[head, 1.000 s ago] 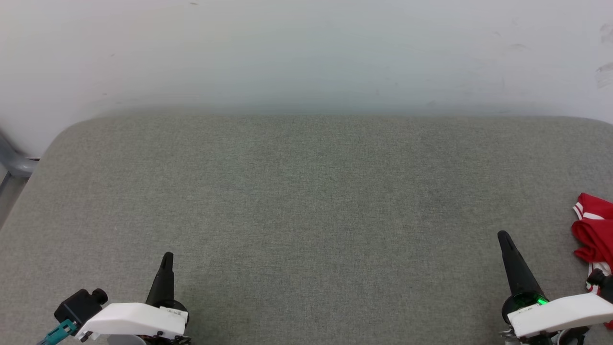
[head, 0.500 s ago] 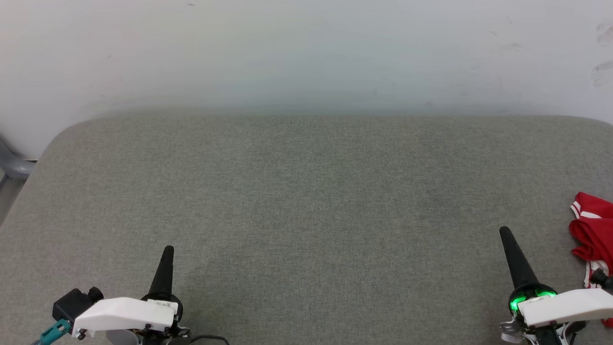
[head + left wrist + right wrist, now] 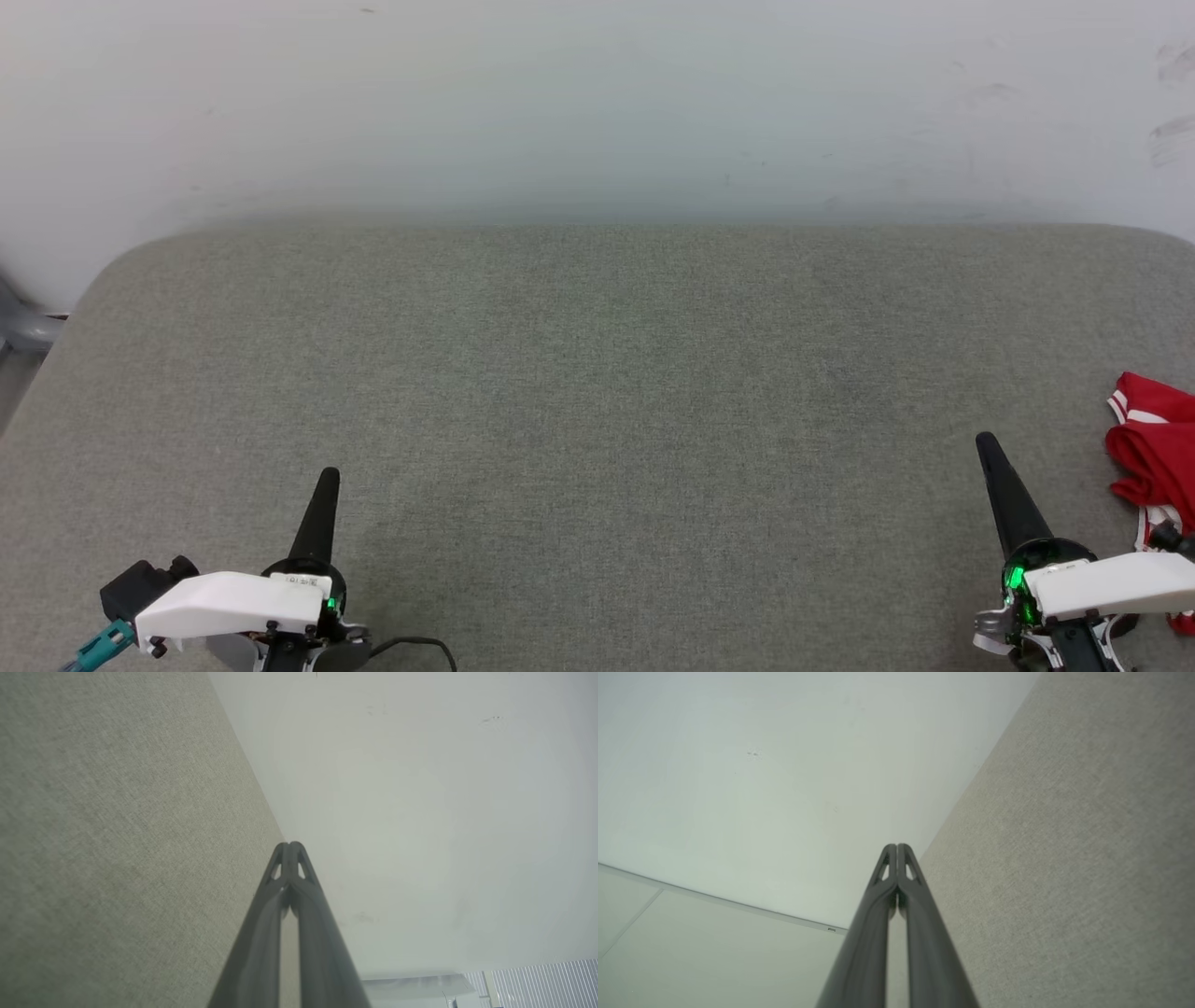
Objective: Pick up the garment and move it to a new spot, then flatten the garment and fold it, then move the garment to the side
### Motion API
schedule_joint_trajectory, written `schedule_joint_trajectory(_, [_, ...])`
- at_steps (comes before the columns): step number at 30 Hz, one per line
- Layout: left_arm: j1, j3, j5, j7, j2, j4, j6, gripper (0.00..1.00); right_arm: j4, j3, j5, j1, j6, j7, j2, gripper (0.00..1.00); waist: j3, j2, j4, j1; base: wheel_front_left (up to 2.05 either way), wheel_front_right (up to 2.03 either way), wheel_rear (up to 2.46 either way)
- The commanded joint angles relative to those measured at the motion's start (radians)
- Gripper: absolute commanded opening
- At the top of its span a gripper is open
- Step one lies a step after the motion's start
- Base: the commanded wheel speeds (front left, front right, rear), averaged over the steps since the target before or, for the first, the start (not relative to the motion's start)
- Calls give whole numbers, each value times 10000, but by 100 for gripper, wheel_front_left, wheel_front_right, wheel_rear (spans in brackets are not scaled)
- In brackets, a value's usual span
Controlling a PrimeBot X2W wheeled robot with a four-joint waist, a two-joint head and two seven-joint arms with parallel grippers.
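**Left gripper**: jaws pressed together, nothing between them. The left wrist view shows the tips meeting. It hangs over the near left of the grey surface, fingers pointing toward the wall.

**Right gripper**: jaws pressed together and empty. The right wrist view shows the same closed tips. It sits at the near right, fingers pointing away and leaning slightly left.

**Garment**: lies on the surface at the far right, near the right gripper and to its right, clear of the fingertips. It is cut off by the edge of the head view. The right wrist housing hides part of its lower portion.

- Condition: a crumpled red heap with striped trim showing at its left, far corner. No print is visible.
- Handling (judged): light, thin, limp and not fragile. It will sag and drag from any single pinch, and the folds may slip or unroll when lifted.
- Hold (judged): pinch a raised fold or the trimmed edge, where the fabric stands off the surface. Two separate holds would suit the spreading to come.
- Orientation: the visible part runs roughly near to far along the right edge. The true long axis, and which way the collar or hem points, cannot be told from a bunched, cropped heap.
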Motion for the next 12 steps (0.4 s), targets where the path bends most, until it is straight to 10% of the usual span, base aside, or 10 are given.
schedule_joint_trajectory(1, [-208,13,-178,49,-4,-53,-68,0,17,-26,208,-207,0,12,-44,0,-1,0,-3,0,0,0,0])
schedule_joint_trajectory(12, [-284,67,-1138,290,-10,-32,-99,0,332,-88,1188,-387,-1,111,-21,0,-8,0,-44,0,0,0,0])
